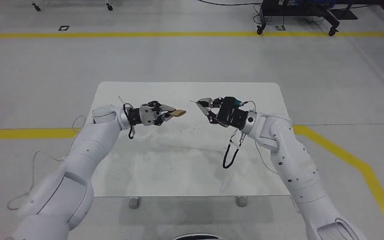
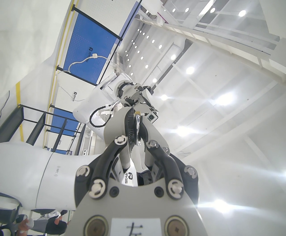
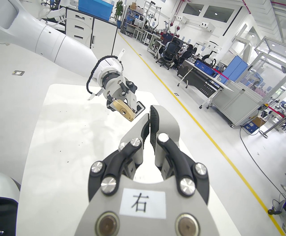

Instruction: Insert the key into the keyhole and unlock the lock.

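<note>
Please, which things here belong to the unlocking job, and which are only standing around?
For the job: padlock, gripped by left pincer; thin sliver, probably the key, in shut right pincer; table beneath.
Only around: white cabinet, blue crate on it, office chairs.

Glossy brass-coloured metal lock, smooth matt table, ribbed black pincer pads.

Open air just ahead of the right gripper, up to the padlock facing it, clamped in the left gripper. Underneath both, free height down to the table.
</note>
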Controlling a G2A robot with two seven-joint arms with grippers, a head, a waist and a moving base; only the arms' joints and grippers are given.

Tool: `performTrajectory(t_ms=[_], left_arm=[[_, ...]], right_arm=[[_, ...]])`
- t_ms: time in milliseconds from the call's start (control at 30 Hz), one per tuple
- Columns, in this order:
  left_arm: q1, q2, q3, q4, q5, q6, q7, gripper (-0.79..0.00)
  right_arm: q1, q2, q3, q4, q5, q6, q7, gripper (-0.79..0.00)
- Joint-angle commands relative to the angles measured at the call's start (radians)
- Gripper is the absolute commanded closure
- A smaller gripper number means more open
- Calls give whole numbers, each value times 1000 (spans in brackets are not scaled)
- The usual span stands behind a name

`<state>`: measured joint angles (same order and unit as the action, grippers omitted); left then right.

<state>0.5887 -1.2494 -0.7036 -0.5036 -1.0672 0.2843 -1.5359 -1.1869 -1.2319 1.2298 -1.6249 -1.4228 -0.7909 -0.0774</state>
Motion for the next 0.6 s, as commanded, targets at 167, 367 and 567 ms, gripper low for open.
performTrajectory(t_ms=[167,367,567], left_arm=[[7,25,42,-45,-35,0,0,0],[4,40,72,-61,-51,0,0,0],[4,48,103,-76,-67,0,0,0]], right_arm=[[-2,4,11,-26,-31,22,-38,0],[-22,43,37,-143,-366,-104,-227,0],[-69,81,20,-217,-721,-42,-344,0]])
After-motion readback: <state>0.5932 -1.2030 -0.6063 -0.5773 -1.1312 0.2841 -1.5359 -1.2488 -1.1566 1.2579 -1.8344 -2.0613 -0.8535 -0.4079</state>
